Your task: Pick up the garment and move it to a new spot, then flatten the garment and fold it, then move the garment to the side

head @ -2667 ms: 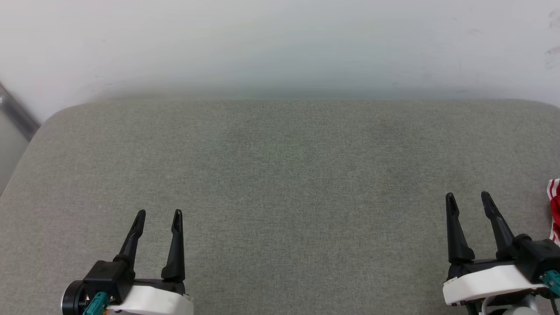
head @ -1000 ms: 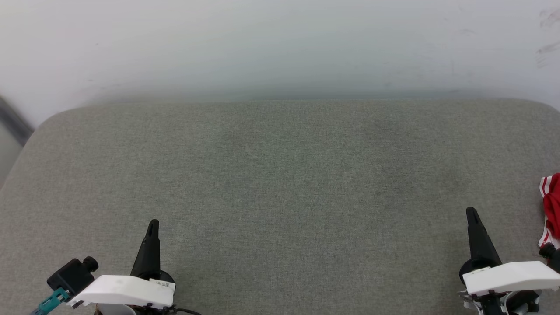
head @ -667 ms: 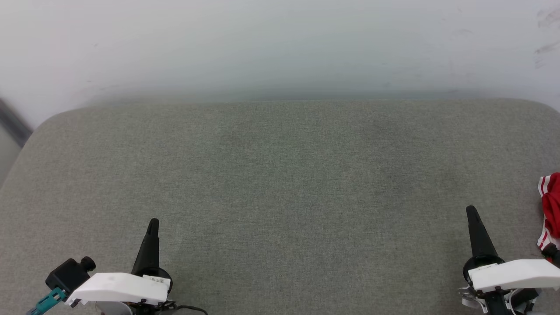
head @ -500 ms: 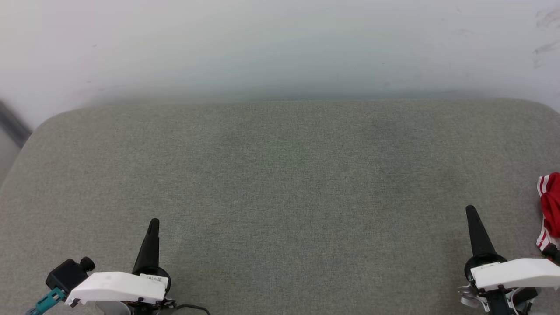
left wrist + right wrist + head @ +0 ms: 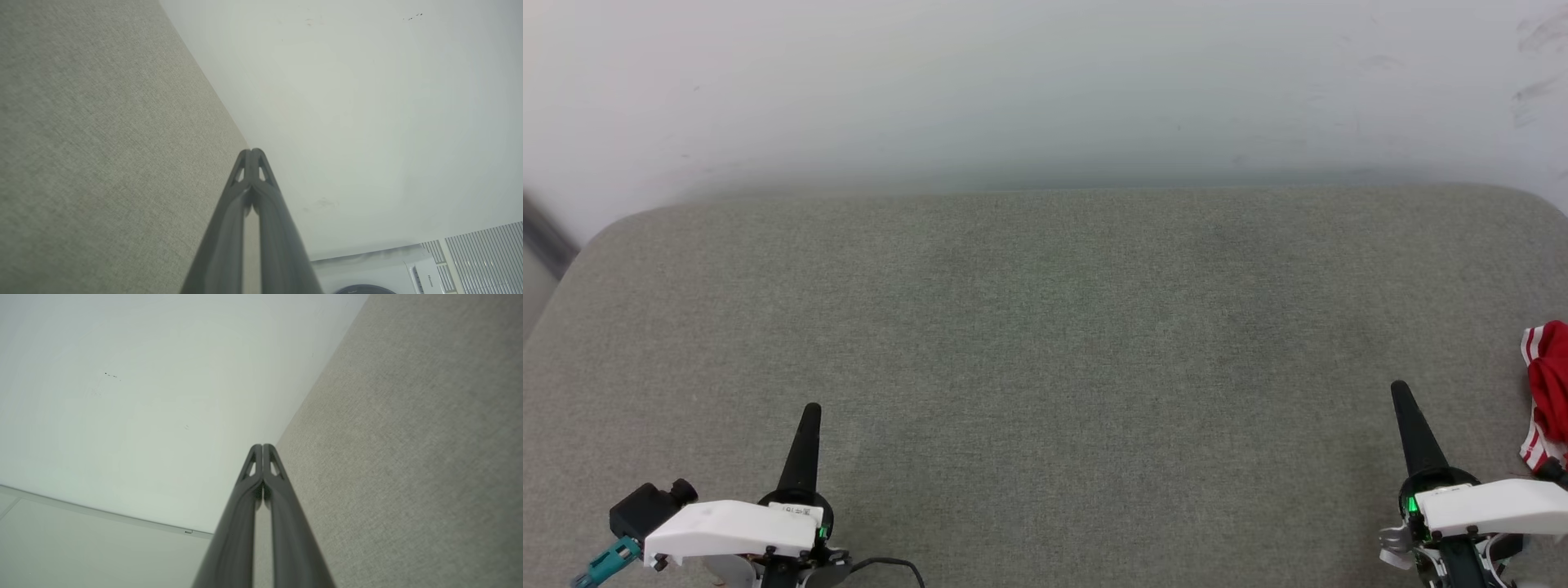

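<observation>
A bunched piece of the red garment (image 5: 1548, 390) with white-and-red striped trim lies at the far right edge of the head view, on the grey-green fabric surface (image 5: 1045, 343); most of it is cut off by the frame. My right gripper (image 5: 1400, 392) is shut and empty, a little to the left of the garment and apart from it. My left gripper (image 5: 810, 412) is shut and empty at the lower left, far from the garment. In the wrist views the left gripper (image 5: 252, 152) and right gripper (image 5: 262, 446) each show their two fingertips pressed together over the fabric.
A pale wall (image 5: 1045, 82) rises right behind the surface's far rounded edge. In the left wrist view a white appliance (image 5: 380, 273) and a slatted panel (image 5: 486, 257) stand beyond the surface's right end.
Both grippers went from open to shut and rolled on edge before the last second. Since then the head view has drifted slightly, showing a bit more of the garment; the arms barely shifted.
</observation>
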